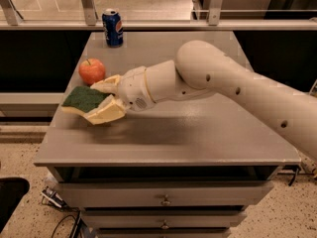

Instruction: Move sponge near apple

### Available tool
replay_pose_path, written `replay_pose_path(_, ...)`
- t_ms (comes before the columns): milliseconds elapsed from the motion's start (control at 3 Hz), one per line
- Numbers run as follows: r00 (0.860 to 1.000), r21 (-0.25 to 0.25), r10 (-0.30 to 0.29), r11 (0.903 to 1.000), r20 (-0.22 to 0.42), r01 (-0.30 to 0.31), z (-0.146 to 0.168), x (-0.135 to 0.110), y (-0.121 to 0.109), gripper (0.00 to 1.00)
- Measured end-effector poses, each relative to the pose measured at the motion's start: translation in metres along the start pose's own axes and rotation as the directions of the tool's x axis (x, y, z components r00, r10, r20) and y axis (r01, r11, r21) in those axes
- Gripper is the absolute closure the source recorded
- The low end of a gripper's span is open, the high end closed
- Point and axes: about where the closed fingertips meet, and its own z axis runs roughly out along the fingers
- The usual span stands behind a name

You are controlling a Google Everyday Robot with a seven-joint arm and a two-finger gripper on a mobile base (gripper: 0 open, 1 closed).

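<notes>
The sponge (85, 98), dark green on top with pale yellow foam below, is being released from the cream fingers of my gripper (105, 99) near the table's left edge. It sits tilted, slightly above the surface. The red-orange apple (92, 71) stands just behind the sponge and gripper, a short gap away. My white arm (223, 83) reaches in from the right across the table.
A blue Pepsi can (113, 28) stands at the back left of the grey table (173, 138). Drawers with small knobs (166, 200) are below the front edge. A railing runs behind the table. Cables lie on the floor at the lower left.
</notes>
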Motion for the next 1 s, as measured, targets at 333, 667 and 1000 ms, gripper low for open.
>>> replay_pose_path(333,1.000,-0.004,-0.002,1.0000,0.000,0.002,0.0016,-0.0011,0.0013,0.12)
replay_pose_path(667,1.000,-0.007,-0.004,1.0000,0.000,0.004,0.0029,-0.0020,0.0024,0.00)
replay_pose_path(1000,1.000,-0.007,-0.004,1.0000,0.000,0.004,0.0030,-0.0020,0.0024,0.00)
